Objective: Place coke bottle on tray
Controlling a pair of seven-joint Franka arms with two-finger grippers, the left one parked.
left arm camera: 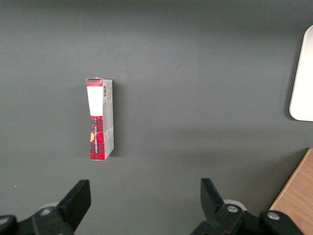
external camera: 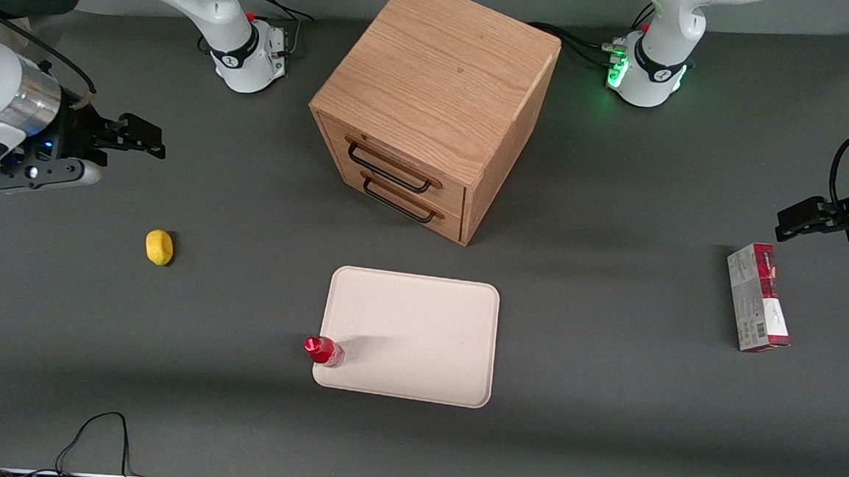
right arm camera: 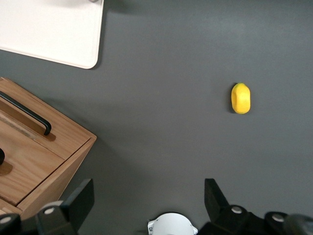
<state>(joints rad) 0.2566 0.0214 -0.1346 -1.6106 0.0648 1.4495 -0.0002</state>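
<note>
One coke bottle (external camera: 323,351) stands upright on the tray (external camera: 419,327), at its 8 o'clock corner nearest the front camera, so placement looks done; gripper (external camera: 152,141) hangs with jaws open and empty, well apart toward the working arm's end of the tabletop (external camera: 606,397).

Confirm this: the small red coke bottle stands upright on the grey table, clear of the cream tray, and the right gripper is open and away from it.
Wrong in one respect: the front view shows the small red coke bottle standing upright on the corner of the cream rectangular tray, not on the grey table. The rest holds: the right gripper hangs open above the table toward the working arm's end, away from it.
</note>
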